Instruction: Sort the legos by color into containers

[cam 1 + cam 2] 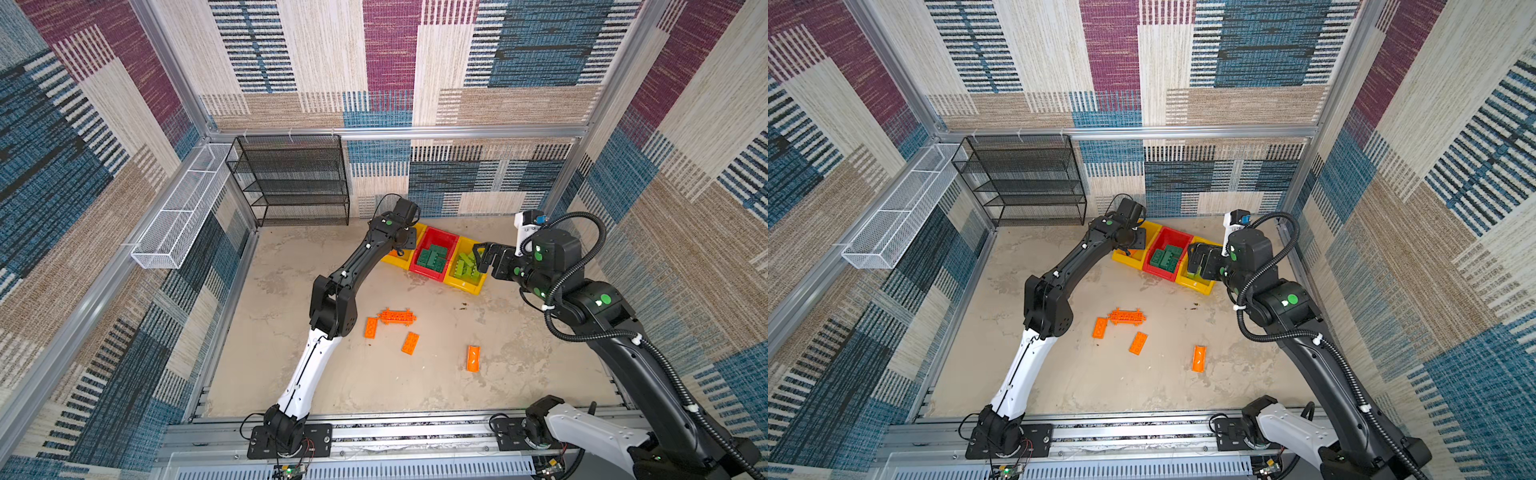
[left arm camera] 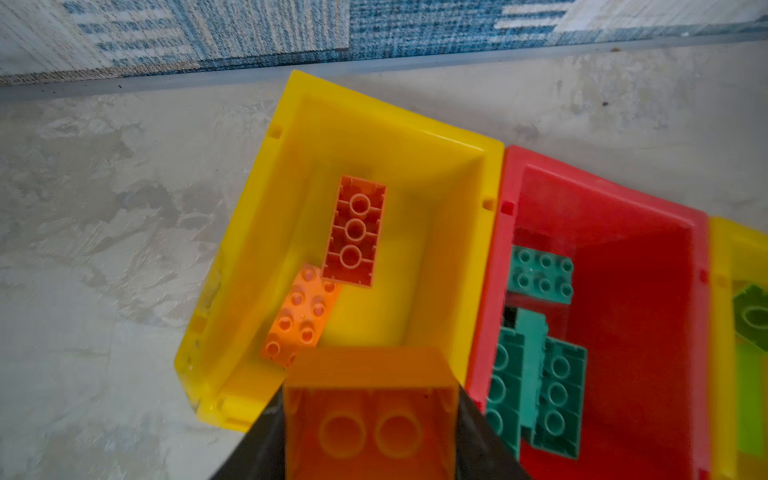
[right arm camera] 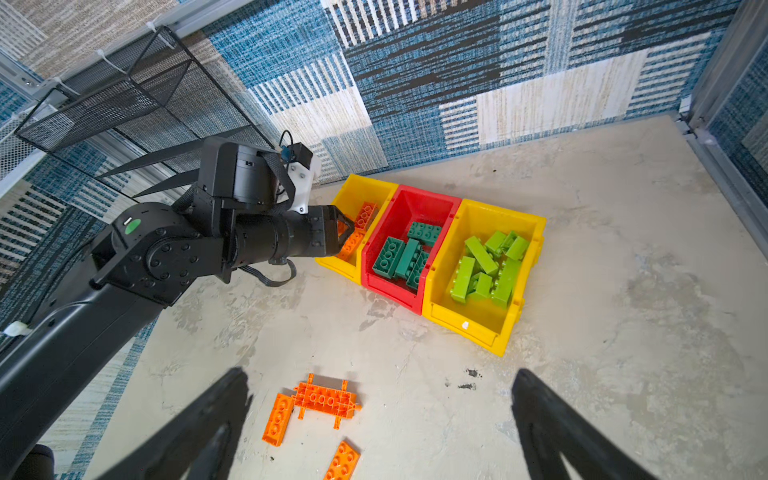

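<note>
In the left wrist view my left gripper has an orange lego between its jaws, hollow side toward the camera, above the front of the left yellow container. Two orange legos lie inside that container. The red container holds dark green legos. The right yellow container holds lime green legos. My right gripper is open and empty, hovering by the right yellow container's rim. Several orange legos lie loose on the floor.
A black mesh shelf rack stands against the back wall and a long white wire basket hangs on the left wall. Among the loose orange pieces is a flat chassis part with pegs. Another orange brick lies apart on the right.
</note>
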`<move>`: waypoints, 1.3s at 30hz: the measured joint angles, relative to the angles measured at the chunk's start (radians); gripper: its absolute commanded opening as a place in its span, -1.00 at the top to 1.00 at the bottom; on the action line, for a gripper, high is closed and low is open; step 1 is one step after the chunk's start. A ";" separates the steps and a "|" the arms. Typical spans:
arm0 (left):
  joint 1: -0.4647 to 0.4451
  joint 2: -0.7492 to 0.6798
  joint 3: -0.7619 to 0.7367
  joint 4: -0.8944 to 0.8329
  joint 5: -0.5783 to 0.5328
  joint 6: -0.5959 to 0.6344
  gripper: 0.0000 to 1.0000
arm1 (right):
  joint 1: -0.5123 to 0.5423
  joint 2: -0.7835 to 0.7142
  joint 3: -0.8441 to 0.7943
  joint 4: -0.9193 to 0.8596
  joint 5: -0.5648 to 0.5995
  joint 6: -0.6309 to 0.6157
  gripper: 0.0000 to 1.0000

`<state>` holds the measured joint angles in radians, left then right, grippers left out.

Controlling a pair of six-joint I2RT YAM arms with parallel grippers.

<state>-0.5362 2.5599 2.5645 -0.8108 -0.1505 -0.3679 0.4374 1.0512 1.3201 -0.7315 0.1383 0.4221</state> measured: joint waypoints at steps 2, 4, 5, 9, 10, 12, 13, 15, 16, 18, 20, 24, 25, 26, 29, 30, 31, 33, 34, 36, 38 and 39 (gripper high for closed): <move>0.011 0.006 0.005 0.002 0.000 0.000 -0.98 | 0.000 0.008 0.008 -0.001 0.005 -0.001 -0.99; 0.019 0.005 0.009 0.005 -0.001 0.000 -0.97 | 0.000 0.019 0.010 -0.002 0.011 -0.002 -0.99; 0.019 0.000 0.009 0.007 0.000 0.000 -0.97 | 0.000 0.024 0.010 -0.002 0.011 -0.003 -0.99; 0.015 -0.062 -0.051 0.003 0.002 0.003 -1.00 | -0.001 0.048 0.014 0.000 0.010 -0.015 -0.99; 0.014 -0.095 -0.089 0.003 0.005 0.004 -0.95 | -0.001 0.056 0.016 0.003 0.005 -0.019 -0.99; 0.010 -0.179 -0.200 0.005 0.026 0.007 -0.90 | -0.005 0.075 0.018 0.007 -0.018 -0.025 -0.99; 0.005 -0.231 -0.274 0.008 0.025 0.011 -0.89 | -0.005 0.084 0.018 0.010 -0.029 -0.031 -0.99; -0.009 -0.344 -0.447 0.023 0.024 0.025 -0.87 | -0.005 0.101 0.018 0.013 -0.052 -0.032 -0.99; -0.022 -0.406 -0.542 0.033 0.026 0.031 -0.87 | -0.005 0.109 0.017 0.018 -0.066 -0.035 -0.99; -0.055 -0.530 -0.741 0.058 0.031 0.050 -0.88 | -0.005 0.120 0.010 0.031 -0.094 -0.039 -0.99; -0.087 -0.640 -0.907 0.085 0.043 0.081 -0.88 | -0.006 0.128 0.000 0.038 -0.122 -0.043 -0.99; -0.122 -0.820 -1.160 0.133 0.052 0.149 -0.90 | -0.008 0.144 -0.001 0.039 -0.185 -0.058 -0.99; -0.130 -0.850 -1.201 0.140 0.051 0.172 -0.92 | -0.008 0.148 0.002 0.038 -0.199 -0.058 -0.99; -0.140 -0.874 -1.235 0.146 0.051 0.196 -0.92 | -0.008 0.151 0.007 0.038 -0.216 -0.063 -0.99; -0.174 -0.906 -1.294 0.172 0.055 0.298 -0.93 | -0.008 0.152 0.019 0.037 -0.248 -0.077 -0.99; -0.181 -0.903 -1.299 0.177 0.064 0.318 -0.93 | -0.008 0.152 0.022 0.037 -0.257 -0.084 -0.99; -0.185 -0.896 -1.297 0.177 0.077 0.338 -0.93 | -0.008 0.151 0.025 0.034 -0.266 -0.087 -0.99; -0.189 -0.862 -1.275 0.177 0.079 0.388 -0.93 | -0.010 0.145 0.030 0.025 -0.274 -0.091 -0.99; -0.192 -0.840 -1.259 0.176 0.082 0.412 -0.93 | -0.010 0.140 0.032 0.020 -0.277 -0.094 -0.99; -0.196 -0.798 -1.226 0.169 0.095 0.455 -0.93 | -0.011 0.126 0.032 0.011 -0.277 -0.097 -0.99; -0.200 -0.757 -1.203 0.166 0.105 0.497 -0.93 | -0.011 0.111 0.031 0.006 -0.277 -0.097 -0.99; -0.202 -0.739 -1.194 0.163 0.106 0.511 -0.92 | -0.012 0.105 0.027 0.006 -0.277 -0.097 -0.99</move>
<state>-0.7383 1.8214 1.3701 -0.6479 -0.0441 0.1432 0.4252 1.1557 1.3476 -0.7258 -0.1383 0.3256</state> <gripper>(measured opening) 0.970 0.995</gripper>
